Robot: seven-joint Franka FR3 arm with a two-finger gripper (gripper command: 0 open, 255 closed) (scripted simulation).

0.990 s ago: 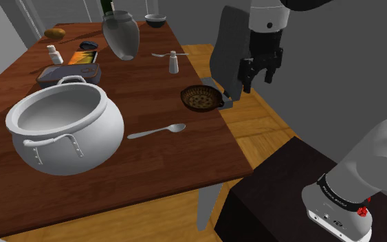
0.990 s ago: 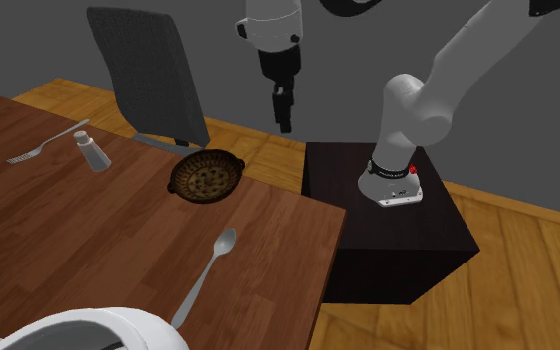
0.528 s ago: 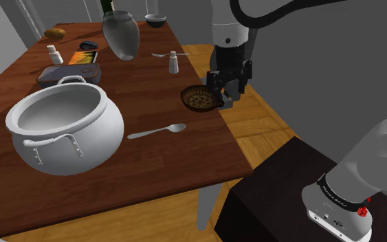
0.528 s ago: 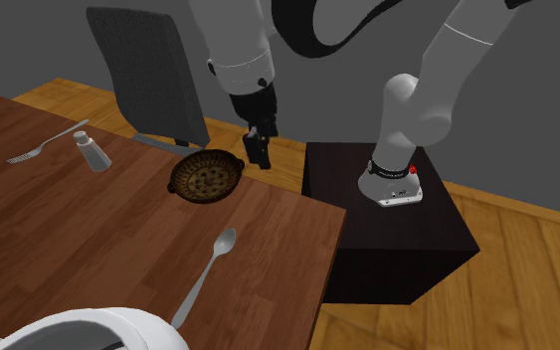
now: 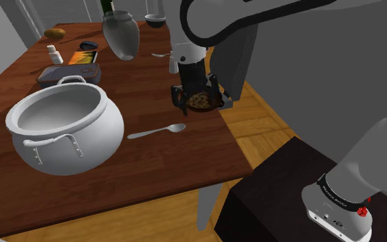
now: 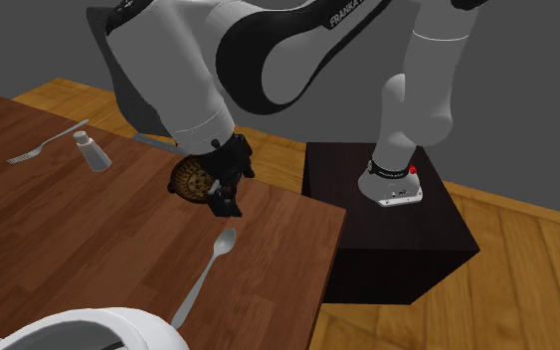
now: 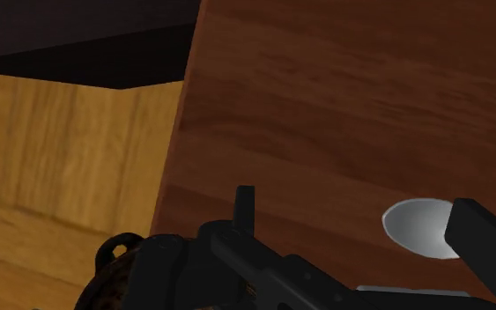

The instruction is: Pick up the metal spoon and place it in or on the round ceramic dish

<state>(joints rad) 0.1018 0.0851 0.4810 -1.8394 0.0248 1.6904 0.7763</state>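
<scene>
Your gripper [image 6: 225,202] hangs low over the wooden table [image 5: 144,93] with its fingers apart, clasping nothing. It sits just beside the round brown dish [image 6: 190,179], between the dish and the spoon's bowl. In the shoulder view, the spoon [image 5: 159,130] lies flat on the wood, nearer than the dish, with its handle pointing left.

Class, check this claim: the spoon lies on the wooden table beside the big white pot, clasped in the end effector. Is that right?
Not quite. The spoon does lie on the wooden table beside the big white pot, but it is not clasped. The shoulder view shows the end effector open by the small round dish, clear of the spoon.
</scene>
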